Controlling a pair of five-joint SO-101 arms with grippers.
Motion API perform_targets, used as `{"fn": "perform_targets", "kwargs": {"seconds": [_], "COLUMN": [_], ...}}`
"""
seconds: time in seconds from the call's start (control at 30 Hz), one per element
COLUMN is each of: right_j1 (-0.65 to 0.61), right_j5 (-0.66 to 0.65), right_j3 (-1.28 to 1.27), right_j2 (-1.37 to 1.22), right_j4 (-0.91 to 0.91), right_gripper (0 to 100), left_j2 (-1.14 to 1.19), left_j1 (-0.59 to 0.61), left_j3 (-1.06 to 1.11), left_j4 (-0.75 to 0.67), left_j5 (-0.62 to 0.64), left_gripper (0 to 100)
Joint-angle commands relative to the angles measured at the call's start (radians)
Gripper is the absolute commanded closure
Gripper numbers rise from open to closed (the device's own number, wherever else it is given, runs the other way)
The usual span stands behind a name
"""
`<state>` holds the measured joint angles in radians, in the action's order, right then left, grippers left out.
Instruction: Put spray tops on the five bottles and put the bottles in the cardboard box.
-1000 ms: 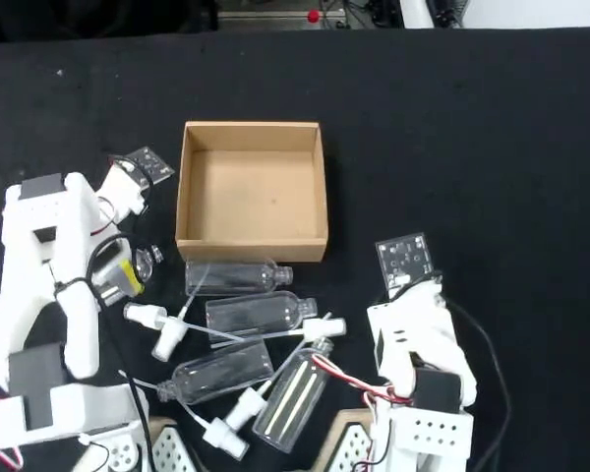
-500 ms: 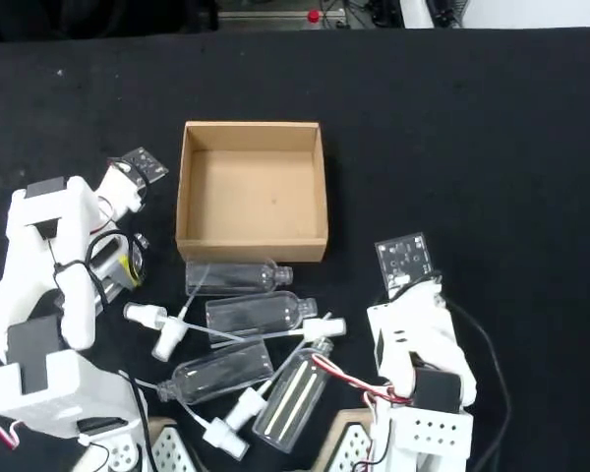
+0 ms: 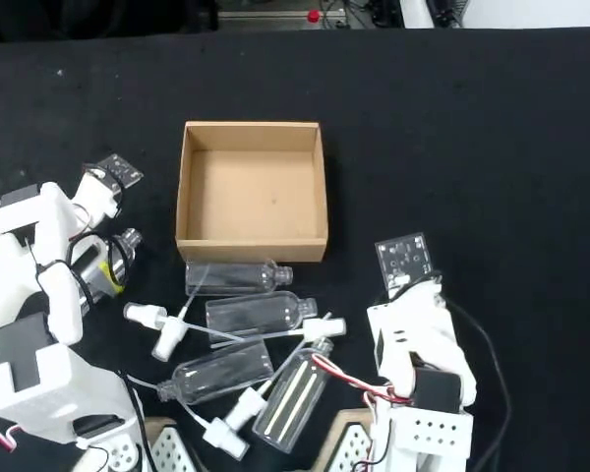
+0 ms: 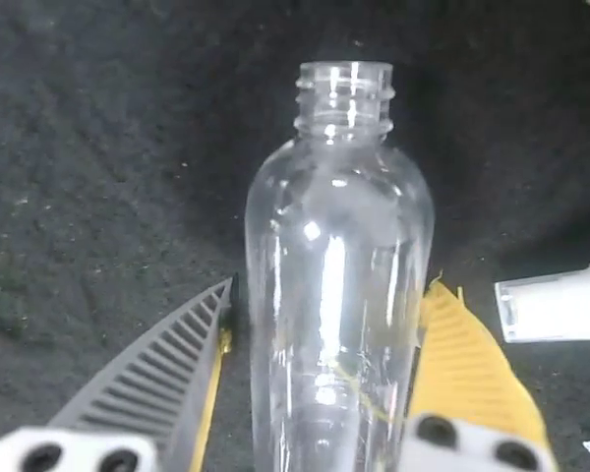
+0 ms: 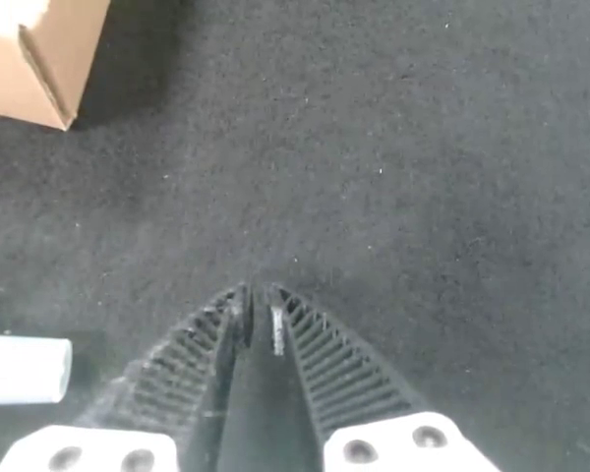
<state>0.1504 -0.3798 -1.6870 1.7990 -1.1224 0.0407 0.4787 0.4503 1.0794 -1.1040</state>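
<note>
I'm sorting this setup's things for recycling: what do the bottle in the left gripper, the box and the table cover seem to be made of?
Bottle: probably clear, glossy plastic; it is see-through, with sharp highlights and a moulded threaded neck.
Box: plain brown cardboard, matte, with thin folded walls.
Table cover: black fabric, felt-like, judging by its fuzzy, speckled nap.

Nothing readable from my end, no lettering, numbers or signs. The cardboard box [image 3: 251, 248] looks plain brown, and the bottles [image 3: 256, 315] are bare clear plastic.
</note>
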Motion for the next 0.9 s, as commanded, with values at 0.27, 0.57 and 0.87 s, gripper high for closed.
{"fn": "perform_targets", "kwargs": {"seconds": [0.27, 0.57, 0.87], "right_j1": [0.014, 0.014, 0.015], "right_j5": [-0.008, -0.008, -0.008], "right_j3": [0.004, 0.004, 0.004], "right_j2": [0.082, 0.082, 0.082], "right_j4": [-0.006, -0.006, -0.006], "right_gripper": [98.3, 98.3, 98.3], "left_j2": [-0.006, -0.005, -0.005], "left_j1": [-0.064, -0.059, -0.051], "left_j3": [-0.05, -0.045, -0.001], "left_j4": [-0.075, -0.087, -0.095], "left_j5": [0.071, 0.077, 0.075], "left_gripper": [72, 72, 72]}}
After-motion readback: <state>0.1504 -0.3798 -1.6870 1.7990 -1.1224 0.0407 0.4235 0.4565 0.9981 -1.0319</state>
